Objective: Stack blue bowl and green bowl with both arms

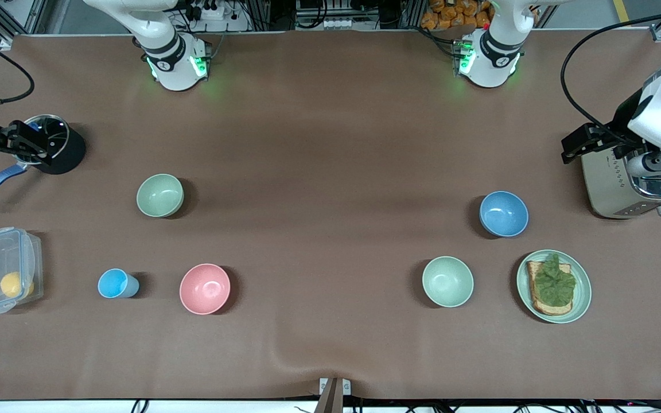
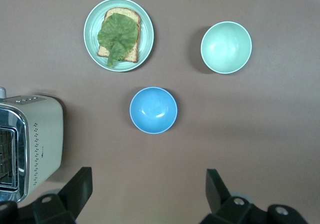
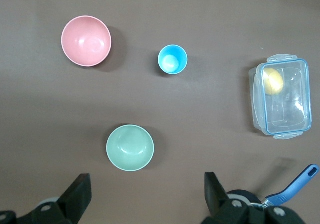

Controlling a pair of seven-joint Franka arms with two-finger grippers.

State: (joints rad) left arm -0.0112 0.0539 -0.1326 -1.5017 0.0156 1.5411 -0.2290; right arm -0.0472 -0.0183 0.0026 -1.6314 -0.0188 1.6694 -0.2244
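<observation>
Front view: blue bowl (image 1: pixel 503 213) beside toaster (image 1: pixel 623 180), green bowl (image 1: pixel 160 195) well apart toward right arm's end. Left gripper (image 2: pixel 147 194) and right gripper (image 3: pixel 145 194) wide open, empty — risk grabbing paler mint bowl (image 1: pixel 447 281) (lookalike).

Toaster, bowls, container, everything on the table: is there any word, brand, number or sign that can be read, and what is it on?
Toaster: a short line of dark print on its side and small marks by its buttons, too small to read.
Blue bowl, green bowl, clear container: no text visible.
No legible text anywhere.
</observation>
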